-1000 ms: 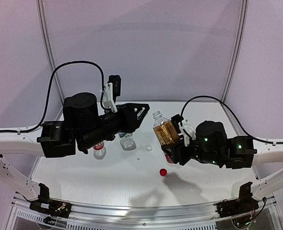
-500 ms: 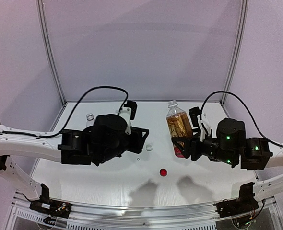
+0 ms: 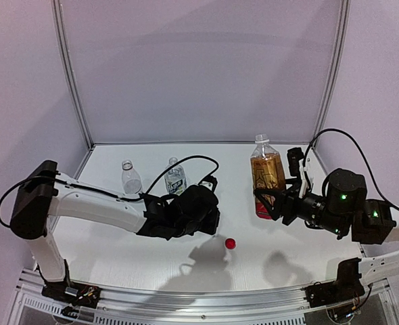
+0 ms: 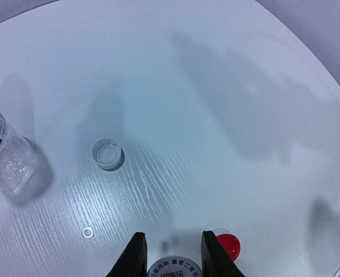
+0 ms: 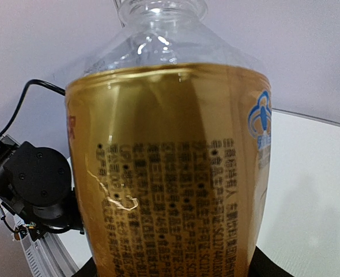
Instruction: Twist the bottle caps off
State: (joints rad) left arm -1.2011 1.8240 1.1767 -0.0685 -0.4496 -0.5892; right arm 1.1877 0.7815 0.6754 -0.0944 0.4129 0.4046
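Observation:
My left gripper [image 4: 174,242] is shut on a white printed bottle cap [image 4: 174,269], held low over the table. A red cap [image 4: 227,247] lies just right of its right finger and shows too in the top view [image 3: 230,242]. An upturned whitish cap [image 4: 107,154] rests farther off. My right gripper [image 3: 268,204] is shut on the lower part of the amber bottle [image 3: 267,175], holding it upright above the table at the right. That bottle [image 5: 170,173] fills the right wrist view. Two clear bottles [image 3: 130,179] [image 3: 176,178] stand with open necks behind the left arm.
A small loose plastic ring [image 4: 87,232] lies on the white table [image 3: 118,244] left of my left fingers. One clear bottle [image 4: 6,158] stands at the left edge of the left wrist view. Frame posts [image 3: 71,74] [image 3: 331,74] and side walls close in the back corners.
The left arm has swung down and toward the front with the cap, ending low beside the red cap. The right arm has carried the amber bottle a little rightward, and the left arm's move has uncovered the two clear bottles.

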